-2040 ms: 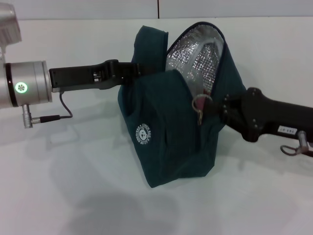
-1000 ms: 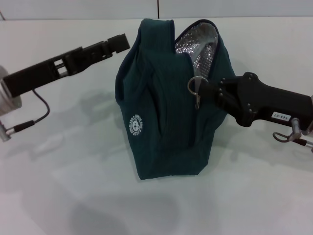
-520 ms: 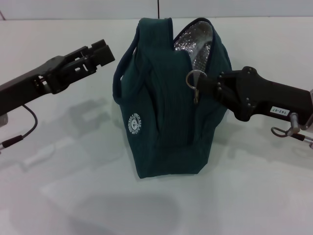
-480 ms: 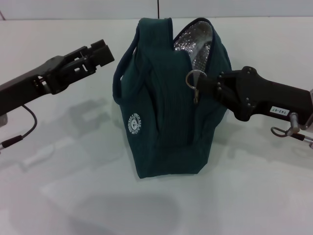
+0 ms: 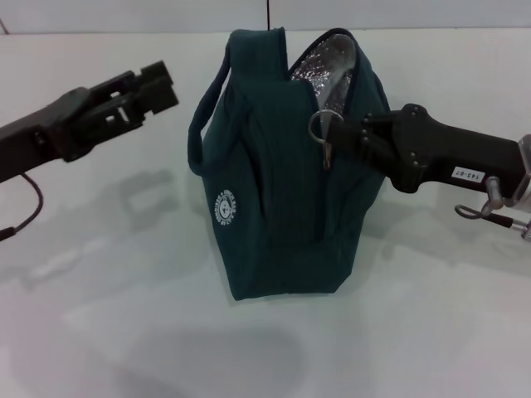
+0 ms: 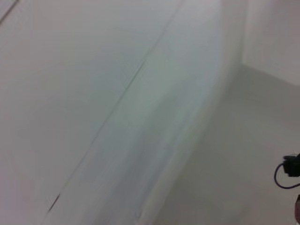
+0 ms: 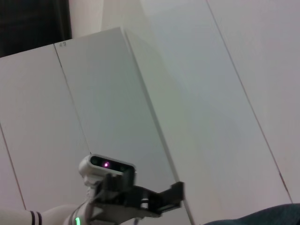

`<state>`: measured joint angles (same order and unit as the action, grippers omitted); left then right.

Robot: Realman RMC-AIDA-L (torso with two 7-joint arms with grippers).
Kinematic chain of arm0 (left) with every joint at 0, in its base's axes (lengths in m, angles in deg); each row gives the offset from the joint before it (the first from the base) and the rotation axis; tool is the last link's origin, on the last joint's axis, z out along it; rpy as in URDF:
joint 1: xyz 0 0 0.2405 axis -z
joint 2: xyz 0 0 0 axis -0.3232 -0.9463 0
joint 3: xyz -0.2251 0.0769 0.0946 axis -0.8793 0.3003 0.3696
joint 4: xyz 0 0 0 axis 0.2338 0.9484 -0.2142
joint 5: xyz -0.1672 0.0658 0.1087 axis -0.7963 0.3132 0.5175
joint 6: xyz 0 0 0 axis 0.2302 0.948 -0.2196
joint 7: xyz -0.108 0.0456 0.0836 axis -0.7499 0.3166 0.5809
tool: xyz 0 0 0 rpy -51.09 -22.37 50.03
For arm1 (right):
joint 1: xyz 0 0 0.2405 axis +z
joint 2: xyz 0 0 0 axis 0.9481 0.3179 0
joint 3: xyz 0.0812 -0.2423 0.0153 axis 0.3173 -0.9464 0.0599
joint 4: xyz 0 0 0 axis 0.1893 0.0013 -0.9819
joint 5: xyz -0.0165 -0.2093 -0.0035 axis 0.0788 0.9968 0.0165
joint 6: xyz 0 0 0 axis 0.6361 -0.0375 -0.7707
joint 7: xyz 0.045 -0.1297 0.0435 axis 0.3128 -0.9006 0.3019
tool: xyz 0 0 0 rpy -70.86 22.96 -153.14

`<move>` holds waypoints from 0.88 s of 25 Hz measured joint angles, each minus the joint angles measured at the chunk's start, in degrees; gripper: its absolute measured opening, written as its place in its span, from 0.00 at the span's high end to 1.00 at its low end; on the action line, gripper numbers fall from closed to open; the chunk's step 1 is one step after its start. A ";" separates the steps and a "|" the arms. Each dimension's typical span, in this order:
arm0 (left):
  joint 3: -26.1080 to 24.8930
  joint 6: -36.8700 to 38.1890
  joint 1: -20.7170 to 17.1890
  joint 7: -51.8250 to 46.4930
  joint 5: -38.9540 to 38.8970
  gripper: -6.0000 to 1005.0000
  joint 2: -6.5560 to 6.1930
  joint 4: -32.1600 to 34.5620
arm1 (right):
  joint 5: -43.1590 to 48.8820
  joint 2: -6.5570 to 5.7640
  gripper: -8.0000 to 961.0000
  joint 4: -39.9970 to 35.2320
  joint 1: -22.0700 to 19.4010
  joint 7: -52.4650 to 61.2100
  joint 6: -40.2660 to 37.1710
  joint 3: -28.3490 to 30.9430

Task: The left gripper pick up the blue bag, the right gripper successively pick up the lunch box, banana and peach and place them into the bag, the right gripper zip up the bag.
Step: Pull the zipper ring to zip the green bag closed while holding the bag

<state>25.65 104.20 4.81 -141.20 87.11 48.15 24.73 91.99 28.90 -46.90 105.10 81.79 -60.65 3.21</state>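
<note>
Dark teal fabric lunch bag (image 5: 282,166) upright mid-bench (image 5: 431,332), top partly unzipped. Right end effector (image 5: 336,137) at 3 o'clock, clamped on ring zip pull (image 5: 322,128). Left end effector (image 5: 158,83) at 9 o'clock, clear; fingers open. Zipping likely the last step.

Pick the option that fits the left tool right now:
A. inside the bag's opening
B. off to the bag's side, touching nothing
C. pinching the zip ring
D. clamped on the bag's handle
B: in the head view the left tool hangs clear of the bag, with table showing between them, while the right tool is the one at the zip ring.
</note>
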 joint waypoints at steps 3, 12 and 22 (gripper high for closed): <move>-0.30 2.44 -2.55 3.63 -1.26 0.31 0.57 0.11 | -0.21 0.45 0.98 -0.10 -0.48 -0.83 -0.35 -0.03; 0.77 5.05 -6.76 12.97 1.39 0.32 2.30 0.36 | -5.23 0.74 0.98 -0.65 -0.71 -5.94 -2.84 -0.34; 1.75 2.19 -6.43 23.85 3.06 0.33 3.16 -4.90 | -7.94 0.73 0.98 -0.31 2.53 -6.96 -0.39 -1.48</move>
<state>27.40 106.39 -1.62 -117.35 90.17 51.31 19.82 84.05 29.64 -47.20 107.64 74.83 -61.04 1.73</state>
